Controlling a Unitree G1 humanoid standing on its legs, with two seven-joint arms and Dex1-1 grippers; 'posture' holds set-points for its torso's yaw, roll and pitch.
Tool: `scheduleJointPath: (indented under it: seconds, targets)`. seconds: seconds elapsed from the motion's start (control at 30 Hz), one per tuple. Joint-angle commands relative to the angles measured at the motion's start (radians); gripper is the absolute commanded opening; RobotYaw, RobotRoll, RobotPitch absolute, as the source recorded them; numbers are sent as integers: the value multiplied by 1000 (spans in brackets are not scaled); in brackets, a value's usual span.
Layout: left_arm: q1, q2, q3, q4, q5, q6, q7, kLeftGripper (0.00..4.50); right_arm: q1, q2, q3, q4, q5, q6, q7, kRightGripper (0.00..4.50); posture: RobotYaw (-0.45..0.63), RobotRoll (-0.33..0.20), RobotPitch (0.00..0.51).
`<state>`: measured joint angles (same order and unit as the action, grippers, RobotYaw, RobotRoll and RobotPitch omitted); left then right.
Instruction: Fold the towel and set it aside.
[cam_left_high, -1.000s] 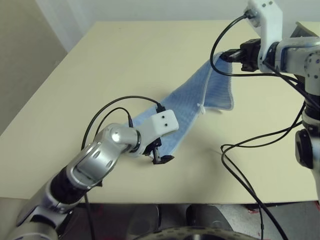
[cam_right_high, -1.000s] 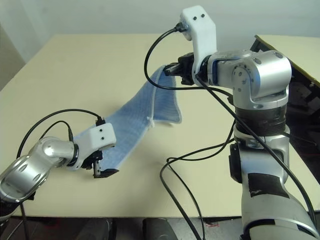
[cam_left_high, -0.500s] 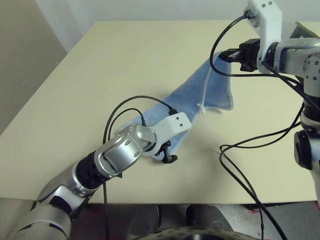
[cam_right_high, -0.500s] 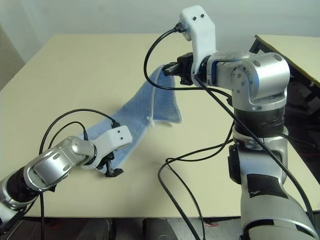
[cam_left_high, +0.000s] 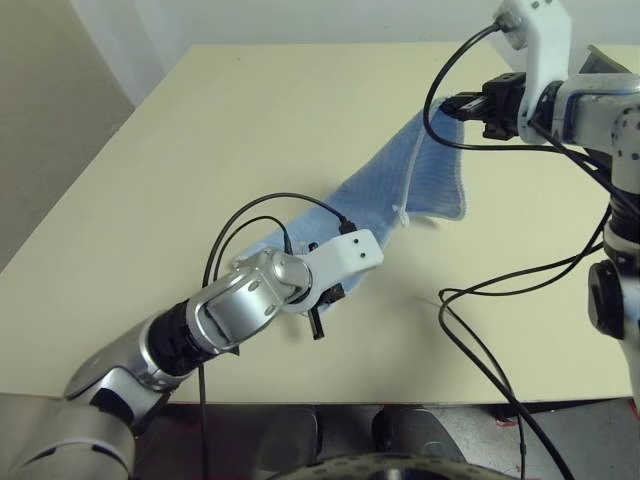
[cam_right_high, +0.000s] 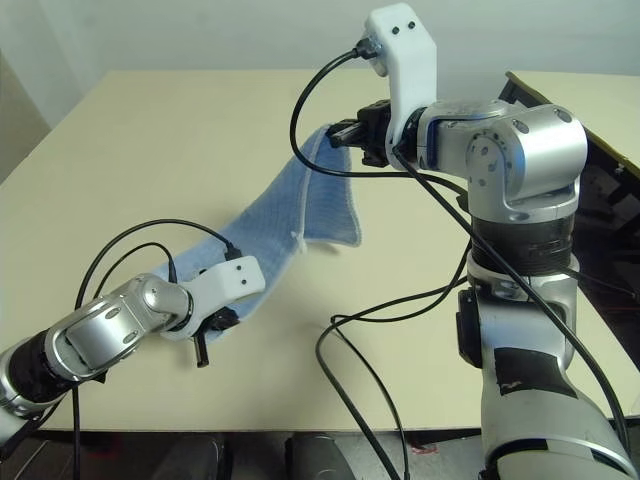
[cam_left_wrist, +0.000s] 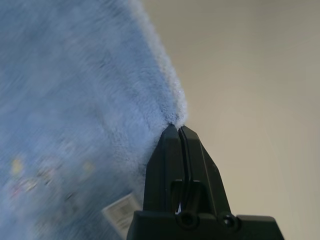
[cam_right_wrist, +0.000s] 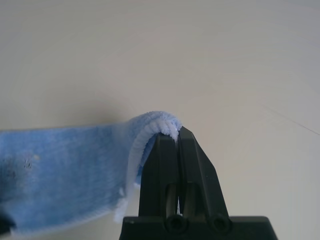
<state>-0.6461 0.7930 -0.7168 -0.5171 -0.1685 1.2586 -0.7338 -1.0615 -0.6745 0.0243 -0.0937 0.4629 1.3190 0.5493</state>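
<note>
Even, soft light covers the surface (cam_left_high: 250, 120); shadows are faint. The towel (cam_left_wrist: 75, 110) blurs close to the left wrist camera.

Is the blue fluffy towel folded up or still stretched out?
Stretched out, not folded. The light-blue terry towel hangs in a long strip between the right gripper, pinching its far end, and the left gripper, pinching its near corner.
</note>
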Motion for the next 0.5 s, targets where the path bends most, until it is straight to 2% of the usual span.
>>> scheduleJointPath:
  seconds: [0.03,0.17,0.33,0.4,0.5]
  targets:
    - [-80,161,123,72,-7,-110,-115,32,30,-34,17,-21,5,-24,43,0,-1,0,44]
    - [-111,247,204,174,-5,-218,-195,32,48,-54,21,-23,3,-40,69,0,-4,0,46]
    - [-141,276,327,280,-38,-304,-298,32,65,-82,26,-29,0,-57,105,0,1,0,47]
    - [-149,284,370,343,-39,-365,-331,32,85,-118,37,-43,1,-88,148,0,3,0,46]
    - [-181,292,440,543,-16,-515,-362,32,162,-246,66,-76,-9,-232,301,0,3,0,46]
